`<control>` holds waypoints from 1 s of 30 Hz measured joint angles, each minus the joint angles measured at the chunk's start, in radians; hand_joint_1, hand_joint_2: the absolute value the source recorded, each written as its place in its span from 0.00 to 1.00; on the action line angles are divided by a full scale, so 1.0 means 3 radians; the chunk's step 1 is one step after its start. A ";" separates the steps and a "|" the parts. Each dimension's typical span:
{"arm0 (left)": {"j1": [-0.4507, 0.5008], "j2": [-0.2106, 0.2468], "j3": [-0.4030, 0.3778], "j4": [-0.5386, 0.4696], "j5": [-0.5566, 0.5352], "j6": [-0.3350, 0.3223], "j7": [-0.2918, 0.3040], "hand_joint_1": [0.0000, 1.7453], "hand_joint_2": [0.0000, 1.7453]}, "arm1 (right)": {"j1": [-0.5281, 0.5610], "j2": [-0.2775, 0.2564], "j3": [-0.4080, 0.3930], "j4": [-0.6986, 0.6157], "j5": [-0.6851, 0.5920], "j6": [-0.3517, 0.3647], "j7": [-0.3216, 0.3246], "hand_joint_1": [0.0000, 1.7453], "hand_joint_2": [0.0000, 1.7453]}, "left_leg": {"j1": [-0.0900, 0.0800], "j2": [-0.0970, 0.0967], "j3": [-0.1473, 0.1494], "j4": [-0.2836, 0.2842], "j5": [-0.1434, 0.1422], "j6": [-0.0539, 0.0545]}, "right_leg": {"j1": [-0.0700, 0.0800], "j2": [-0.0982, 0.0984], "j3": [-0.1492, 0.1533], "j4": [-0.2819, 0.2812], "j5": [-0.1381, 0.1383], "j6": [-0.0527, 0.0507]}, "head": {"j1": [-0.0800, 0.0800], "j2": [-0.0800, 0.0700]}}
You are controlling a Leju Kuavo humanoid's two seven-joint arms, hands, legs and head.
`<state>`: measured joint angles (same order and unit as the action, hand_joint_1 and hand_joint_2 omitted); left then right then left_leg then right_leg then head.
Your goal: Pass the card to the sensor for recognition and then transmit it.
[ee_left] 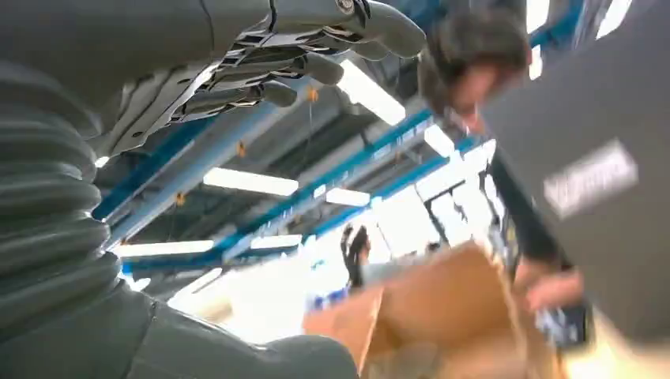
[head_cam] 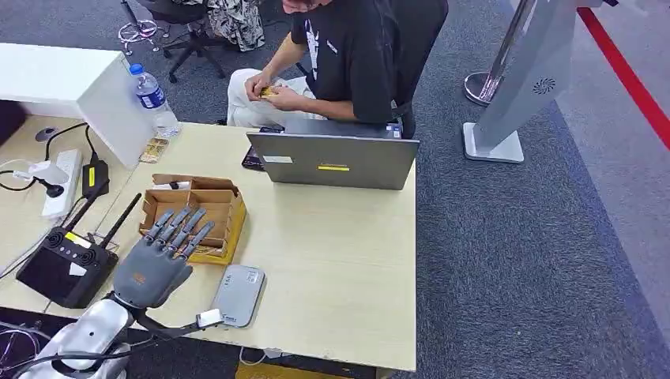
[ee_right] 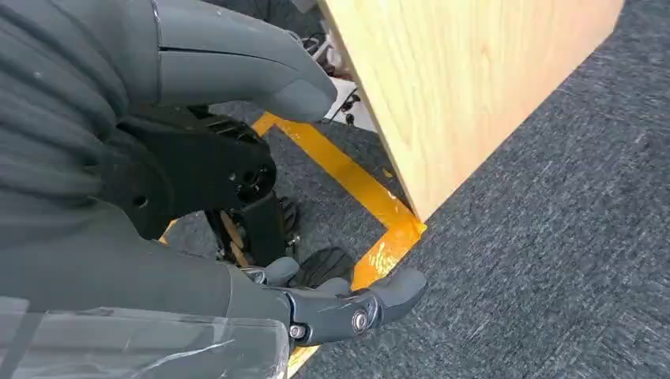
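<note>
My left hand (head_cam: pixel 162 253) hovers over the near end of a brown cardboard box (head_cam: pixel 213 197) on the wooden table (head_cam: pixel 340 268), fingers stretched out and apart, holding nothing. In the left wrist view the fingers (ee_left: pixel 316 67) spread above the box (ee_left: pixel 442 308). A flat grey sensor pad (head_cam: pixel 239 294) lies on the table just right of that hand. I cannot make out a card in the box; the hand covers part of it. My right hand (ee_right: pixel 237 181) hangs beside the table's side panel (ee_right: pixel 466 87) above the carpet, with nothing in it.
A grey laptop (head_cam: pixel 336 160) stands at the table's far edge with a seated person (head_cam: pixel 348 55) behind it, handling something small. A black remote controller, power strip (head_cam: pixel 63 181) and water bottle (head_cam: pixel 152 96) sit to the left. Yellow floor tape (ee_right: pixel 355 185) runs under the table.
</note>
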<state>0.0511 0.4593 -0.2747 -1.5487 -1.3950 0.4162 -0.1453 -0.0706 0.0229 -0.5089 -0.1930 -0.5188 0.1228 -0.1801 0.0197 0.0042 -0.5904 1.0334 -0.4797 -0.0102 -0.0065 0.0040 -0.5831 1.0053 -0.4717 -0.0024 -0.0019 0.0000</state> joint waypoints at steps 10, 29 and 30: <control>0.0028 0.0001 0.0159 0.0689 0.0113 0.0001 -0.0065 0.00 1.00 | 0.0002 0.0000 0.0000 0.0000 0.0107 0.0006 0.0008 0.00 1.00 | 0.0001 -0.0001 0.0001 0.0000 0.0001 0.0000 | 0.0001 -0.0001 0.0001 0.0000 0.0001 0.0000 | 0.0000 0.0000; -0.0314 -0.0169 0.0179 0.1169 0.0020 0.0082 -0.0224 0.00 1.00 | -0.0045 0.0001 0.0008 0.0000 0.0229 0.0004 0.0056 0.00 1.00 | 0.0001 -0.0005 0.0001 0.0000 0.0002 0.0001 | 0.0000 -0.0005 0.0003 0.0000 0.0002 0.0000 | 0.0000 0.0000; -0.0342 -0.0202 0.0179 0.1185 0.0005 0.0112 -0.0226 0.00 1.00 | -0.0050 0.0001 0.0008 0.0000 0.0229 0.0005 0.0058 0.00 1.00 | 0.0000 -0.0005 0.0001 0.0001 0.0002 0.0001 | 0.0000 -0.0005 0.0003 0.0000 0.0003 -0.0001 | 0.0000 0.0000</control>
<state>-0.0515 0.3986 -0.2209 -1.1932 -1.3935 0.4498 -0.2133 -0.0856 0.0233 -0.5066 -0.1930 -0.4501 0.1244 -0.1625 0.0198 0.0027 -0.5900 1.0336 -0.4791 -0.0099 -0.0064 0.0026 -0.5823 1.0053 -0.4708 -0.0027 -0.0019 0.0000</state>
